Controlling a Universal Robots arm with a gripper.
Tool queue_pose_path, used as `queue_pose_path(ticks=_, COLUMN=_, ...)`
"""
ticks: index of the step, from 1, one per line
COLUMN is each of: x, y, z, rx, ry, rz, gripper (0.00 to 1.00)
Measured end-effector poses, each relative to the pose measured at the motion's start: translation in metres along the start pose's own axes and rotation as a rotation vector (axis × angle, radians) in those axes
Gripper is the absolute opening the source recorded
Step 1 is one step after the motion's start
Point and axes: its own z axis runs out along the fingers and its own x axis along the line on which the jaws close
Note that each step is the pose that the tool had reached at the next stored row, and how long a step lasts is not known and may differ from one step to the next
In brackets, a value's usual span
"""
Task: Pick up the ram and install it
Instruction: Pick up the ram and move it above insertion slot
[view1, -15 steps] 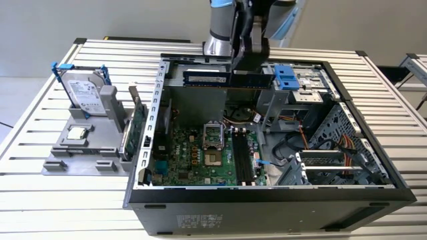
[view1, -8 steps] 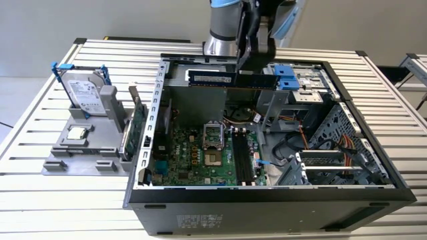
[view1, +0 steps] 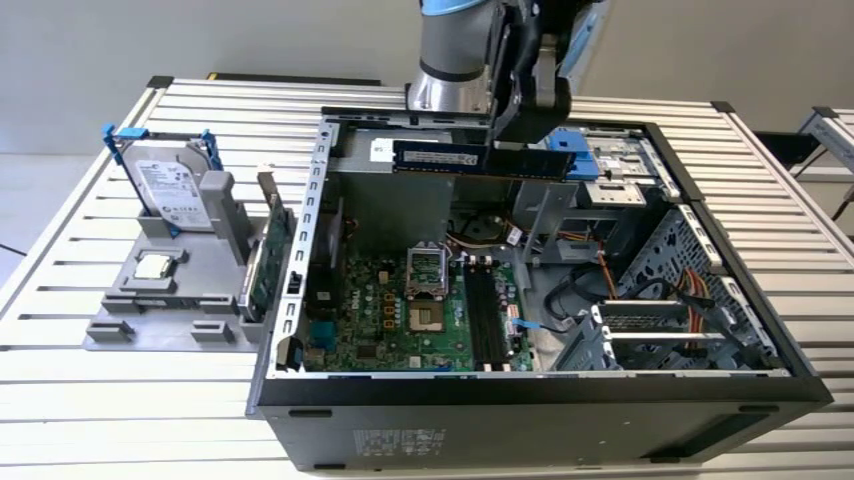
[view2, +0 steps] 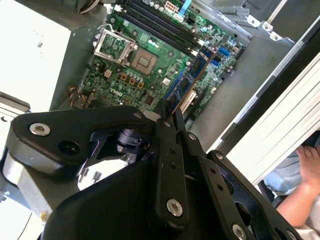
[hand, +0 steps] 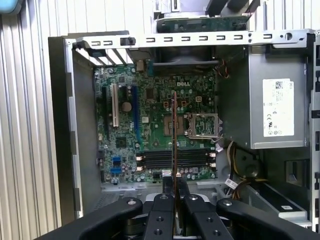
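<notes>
In the exterior view, the gripper (view1: 518, 148) hangs over the back of the open computer case (view1: 534, 405). Its fingers pinch the ram (view1: 441, 157) near its middle. The stick is level in the air, well above the motherboard (view1: 387, 310). The memory slots (view1: 483, 318) lie below and nearer the camera, and the stick looks turned crosswise to them. At the exterior view's left, a grey holder (view1: 160, 330) on the table (view1: 67, 390) carries the hard drive (view1: 174, 185) and the green card (view1: 274, 255).

The first wrist view looks down the fingers (hand: 161, 210), which are pressed on a thin edge-on line, the ram. This line crosses the slots rather than running along them. The exterior view gives the height, which this view does not convey.

The second wrist view adds a person's hand (view2: 310, 167) beyond the case wall.

The risks, as I judge them: a stick brought down crosswise or off-line would strike the board or the latches. Held near its middle, it could also pivot in the grip under pressure.
</notes>
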Motion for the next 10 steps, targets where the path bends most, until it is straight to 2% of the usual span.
queue_pose_path(ticks=10, x=-0.0011, y=-0.0157, z=0.0005, rx=0.0001, ry=-0.0002, rz=0.02, gripper=0.0)
